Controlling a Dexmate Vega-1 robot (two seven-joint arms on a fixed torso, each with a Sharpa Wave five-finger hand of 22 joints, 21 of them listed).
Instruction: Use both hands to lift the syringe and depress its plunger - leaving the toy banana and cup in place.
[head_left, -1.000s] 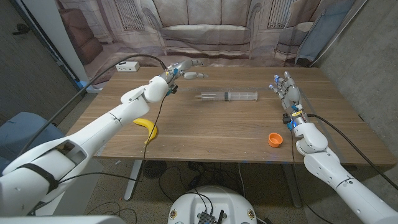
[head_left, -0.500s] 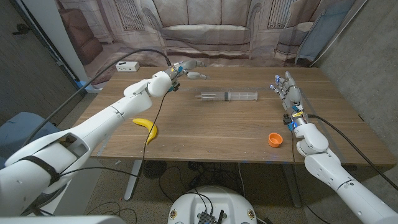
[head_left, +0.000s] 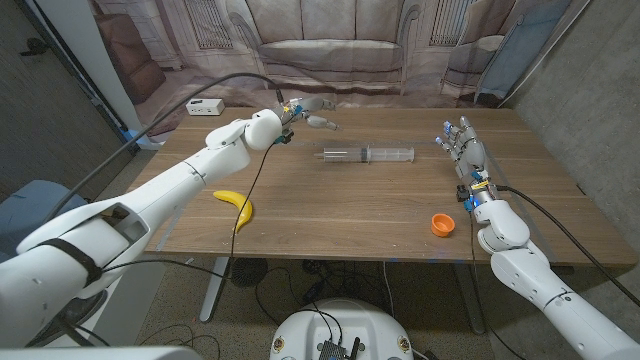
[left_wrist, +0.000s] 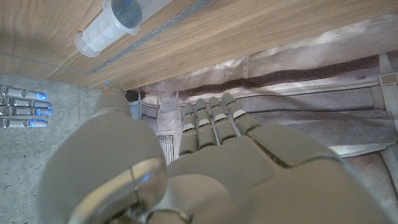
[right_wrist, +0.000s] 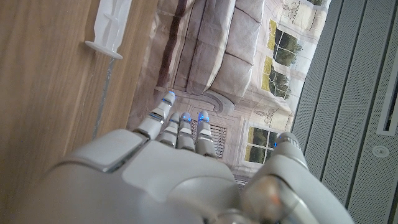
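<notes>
Both hands hold nothing, fingers straight: the left hand (head_left: 305, 111) at the table's (head_left: 340, 215) far edge, the right hand (head_left: 462, 148) well right of the syringe (head_left: 367, 155) lying mid-table.

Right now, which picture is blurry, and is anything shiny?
In the head view all is sharp and evenly lit; the syringe casts hardly any shadow. In the left wrist view the left hand looms close and soft, its knuckle glinting. In the right wrist view the right hand is soft too, with blue-lit fingertips.
</notes>
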